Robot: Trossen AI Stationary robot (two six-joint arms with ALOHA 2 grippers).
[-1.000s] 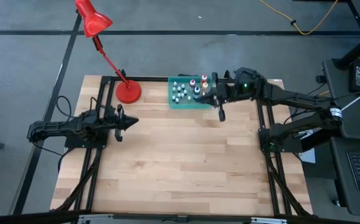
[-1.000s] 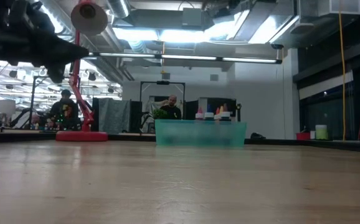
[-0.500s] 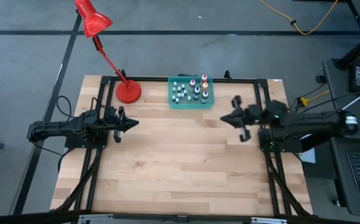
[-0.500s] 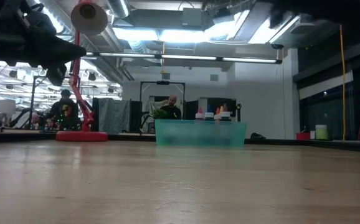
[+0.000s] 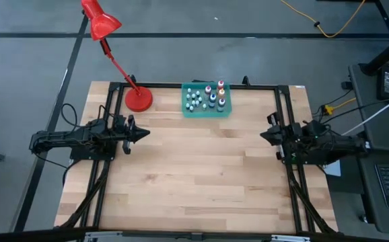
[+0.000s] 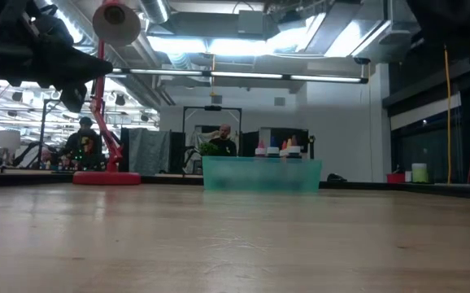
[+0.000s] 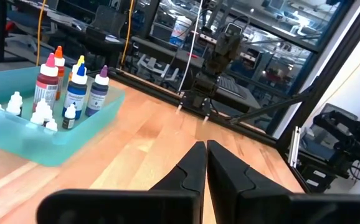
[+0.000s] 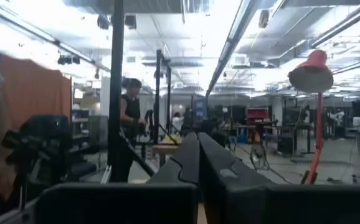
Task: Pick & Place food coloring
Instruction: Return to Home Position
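We watch the right gripper (image 5: 265, 135) pull away. A second ago its jaws hung at the edge of the tray (image 5: 185, 111), right beside the food coloring bottles (image 5: 208, 98). Half a second ago they were midway back over the table (image 5: 194, 181). Now the arm is folded at its own side of the table, and the tray sits well apart from the jaws, ahead and off to one side. In the right wrist view the two fingers lie pressed together with nothing between them, so we read these jaws as closed and empty. The left gripper (image 5: 140, 133) has not moved across these moments. It waits at the opposite side, its fingers also closed tip to tip on nothing, with the tray well ahead of them and off to the side. From the left wrist we see the taller colored bottles and the small white ones all standing upright inside the tray. We find no bottle loose on the bare wood between the two sets of jaws. The lamp (image 5: 138, 99) stands just beside the tray, untouched. We judge that placing is finished and the withdrawal is simply the arm going back to rest, with nothing left to carry.
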